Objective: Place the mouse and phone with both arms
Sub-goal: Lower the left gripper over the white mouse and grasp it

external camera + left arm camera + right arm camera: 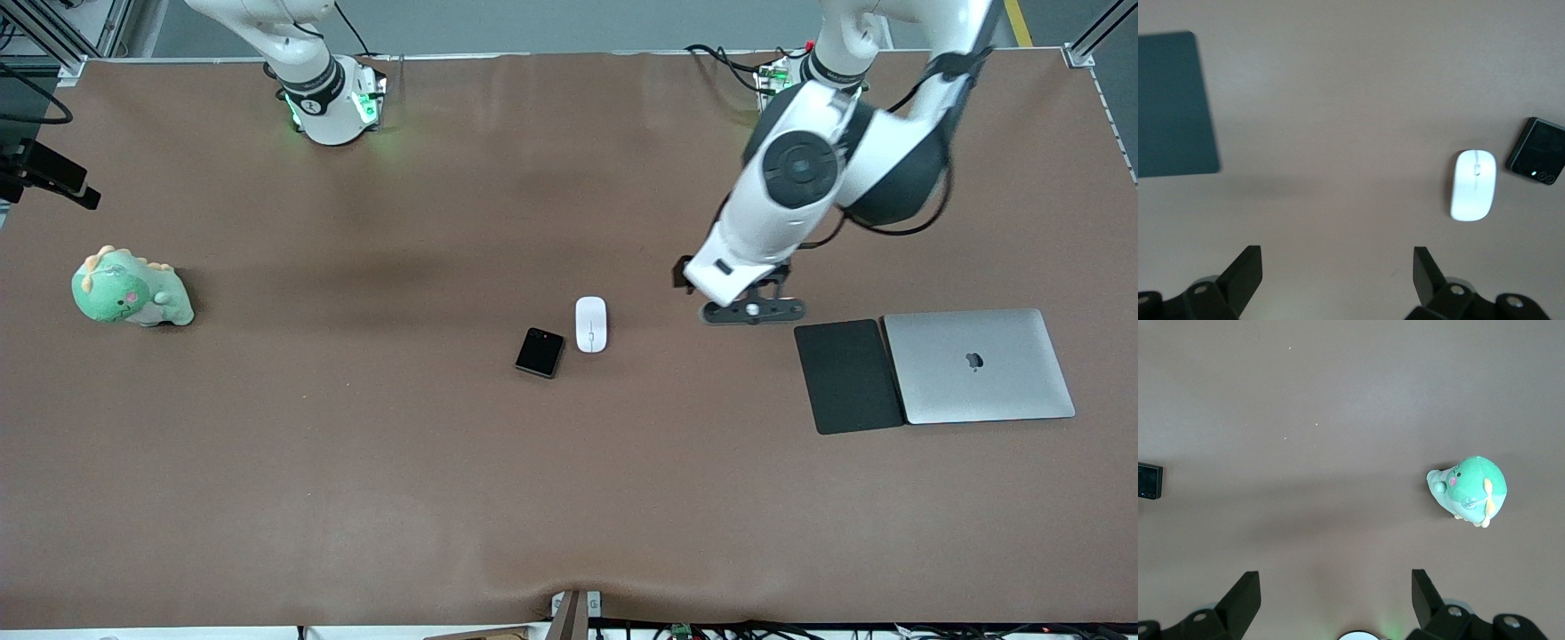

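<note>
The white oval mouse (590,324) lies near the middle of the table, and the small black phone (540,352) lies beside it, slightly nearer the front camera. My left gripper (754,311) hangs open and empty over bare table between the mouse and the mouse pad. The left wrist view shows the same gripper (1337,257) with the mouse (1473,185) and phone (1537,151) off to one side. My right gripper (1336,580) is open and empty, high over the table by its own base. It is at the left edge of the front view. Its wrist view catches the phone's edge (1149,481).
A dark-grey mouse pad (847,376) and a shut silver laptop (978,365) lie side by side toward the left arm's end. A green dinosaur plush (130,289) stands toward the right arm's end and also shows as the plush (1469,490) in the right wrist view.
</note>
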### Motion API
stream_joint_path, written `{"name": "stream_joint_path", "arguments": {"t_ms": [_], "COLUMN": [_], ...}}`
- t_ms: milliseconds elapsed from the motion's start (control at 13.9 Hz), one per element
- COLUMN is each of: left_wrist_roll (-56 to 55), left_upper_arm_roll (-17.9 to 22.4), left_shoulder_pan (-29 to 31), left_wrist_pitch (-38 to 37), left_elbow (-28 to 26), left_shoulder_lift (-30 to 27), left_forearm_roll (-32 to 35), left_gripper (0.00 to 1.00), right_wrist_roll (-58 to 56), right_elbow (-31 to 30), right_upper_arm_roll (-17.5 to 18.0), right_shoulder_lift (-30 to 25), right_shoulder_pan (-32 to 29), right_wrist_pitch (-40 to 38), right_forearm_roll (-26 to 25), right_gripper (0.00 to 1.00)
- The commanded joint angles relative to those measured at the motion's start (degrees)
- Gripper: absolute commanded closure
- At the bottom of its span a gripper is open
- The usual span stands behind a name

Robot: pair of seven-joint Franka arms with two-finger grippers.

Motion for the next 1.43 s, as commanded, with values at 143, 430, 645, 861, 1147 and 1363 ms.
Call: {"name": "stream_joint_path", "arguments": {"t_ms": [143,430,645,861,1147,1363], "left_wrist_roll": [-7.41,-10.5,-12.51,-14.28,-15.68,-15.95], "left_upper_arm_roll": [0.33,0.24,0.42,0.95,0.95,1.03], "left_shoulder_pan": [-4.69,-7.06,-9.7,-11.9,-12.16,-12.87], "left_wrist_pitch": [8.86,17.21,18.02,19.07,24.78,25.93], "left_elbow": [1.09,2.31,5.64,7.94,7.94,7.94], "left_shoulder_lift": [8.38,14.1,18.67,21.93,24.65,25.8], "left_forearm_roll": [2.32,2.33,2.33,2.33,2.24,2.33], "left_gripper": [0.0,0.0,0.02,0.1,0.1,0.1], "right_wrist_roll": [-0.15,-0.15,-0.06,-0.15,0.11,0.2], "right_elbow": [1.45,1.45,1.45,1.45,1.45,1.45], "right_upper_arm_roll": [0.73,0.73,0.73,0.73,0.73,0.73], "right_shoulder_lift": [0.59,0.59,0.59,0.59,0.59,0.59], "right_shoulder_pan": [-1.0,-1.09,-1.0,-1.09,-1.0,-1.0], "right_wrist_pitch": [-0.94,-0.94,-0.94,-1.03,-0.94,-0.94], "right_forearm_roll": [-0.65,-0.65,-0.65,-0.65,-0.65,-0.56], "right_gripper": [0.0,0.0,0.0,0.0,0.0,0.0]}}
